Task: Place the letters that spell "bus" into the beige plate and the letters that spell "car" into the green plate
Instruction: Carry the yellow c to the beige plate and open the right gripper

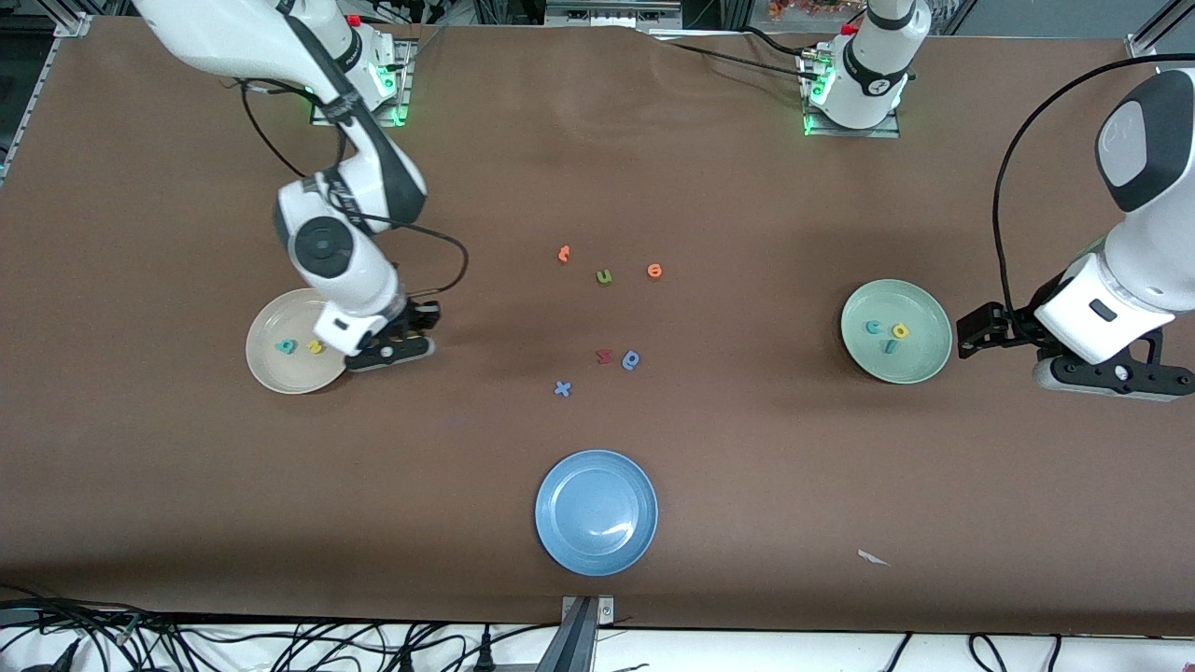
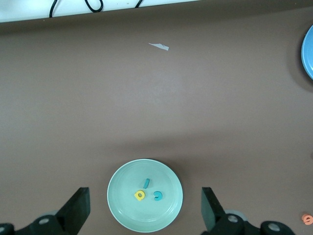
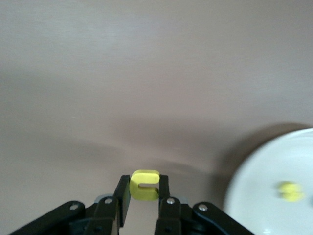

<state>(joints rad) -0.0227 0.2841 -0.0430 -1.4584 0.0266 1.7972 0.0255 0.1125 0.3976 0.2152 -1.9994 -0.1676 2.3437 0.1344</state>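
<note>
Blue plate (image 1: 596,511) nearest the camera; at its 10 o'clock, beige plate (image 1: 294,341) holding teal "b" (image 1: 286,347) and yellow "s" (image 1: 316,347), right gripper (image 3: 143,195) beside its rim, pinching yellow "u" (image 3: 145,184); at 2 o'clock, green plate (image 1: 896,331) holding "c" (image 1: 873,328), "a" (image 1: 900,330), "r" (image 1: 890,346), left gripper (image 2: 144,208) waiting agape, empty.

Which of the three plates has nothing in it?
The blue plate, nearest the front camera. The beige plate and the green plate each hold small letters.
</note>
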